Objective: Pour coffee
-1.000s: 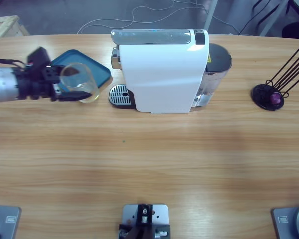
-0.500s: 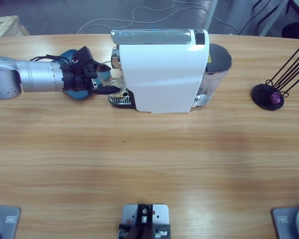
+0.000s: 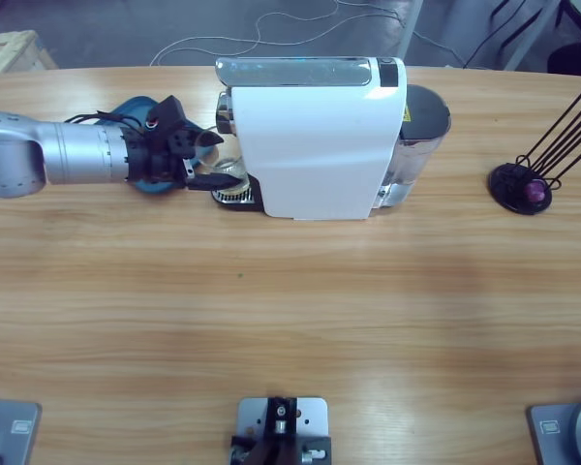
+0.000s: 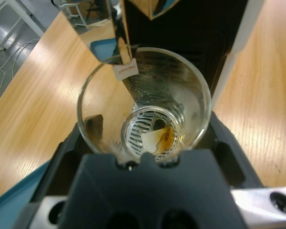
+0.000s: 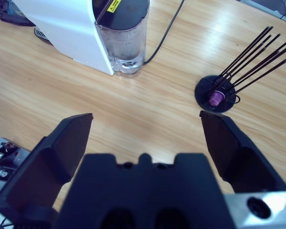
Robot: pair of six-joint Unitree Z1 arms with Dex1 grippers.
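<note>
My left gripper is shut on a clear glass tumbler and holds it over the drip grate of the white coffee machine. In the left wrist view the tumbler sits between the jaws, below the machine's chrome spout. A thin streak of brown coffee lies at its bottom, with the grate's slots showing through the glass. My right gripper is open and holds nothing, high above the table to the right of the machine; it is out of the high view.
A teal tray lies behind the left wrist, mostly covered by it. The machine's water tank stands at its right end. A black capsule stand with a purple capsule and long wire prongs stands far right.
The left arm has carried the tumbler rightwards from in front of the teal tray to the machine's drip grate, and in the last half second settled it slightly lower there.
</note>
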